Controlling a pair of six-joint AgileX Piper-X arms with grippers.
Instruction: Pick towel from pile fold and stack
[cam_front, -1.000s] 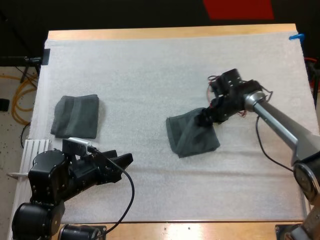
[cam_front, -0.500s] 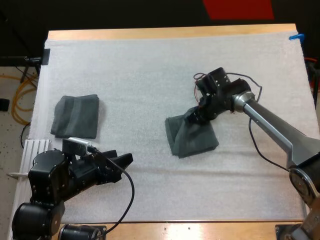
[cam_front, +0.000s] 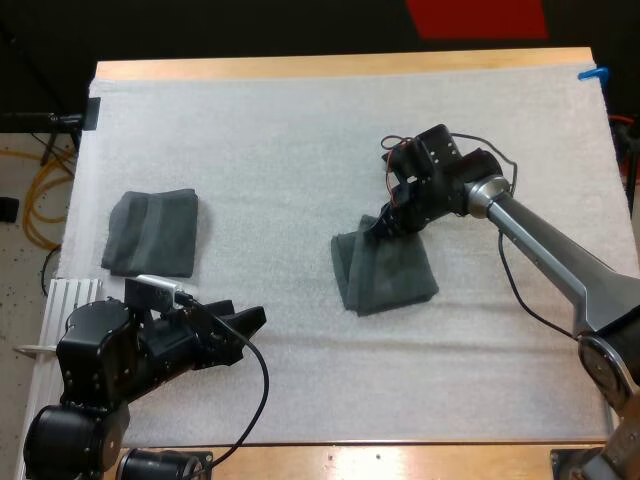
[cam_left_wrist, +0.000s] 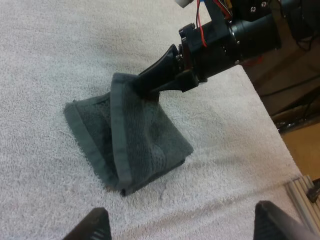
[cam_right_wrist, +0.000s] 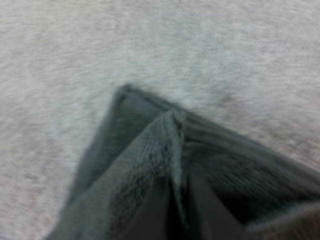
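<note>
The right gripper (cam_front: 384, 226) is reaching in from the right edge of the high view to just right of centre. Its jaws are pinching the top corner of the towel (cam_front: 385, 278) and holding that corner up off the white mat (cam_front: 300, 140). The rest of the towel is lying on the mat just below and right of the frame's centre. One layer is folded over another, and the left wrist view is showing a hemmed edge rising in a ridge toward the gripped corner. In the right wrist view, the two dark fingers (cam_right_wrist: 202, 215) are pressing the cloth between them at its peak. Down in the lower left of the high view, the left gripper (cam_front: 250, 335) is hovering over the mat, jaws spread wide and touching nothing, well apart from the towel. A folded towel (cam_front: 152, 232) is lying flat at the left of the frame, near the mat's left edge, and the wooden worktop (cam_front: 300, 66) is showing along the top.
</note>
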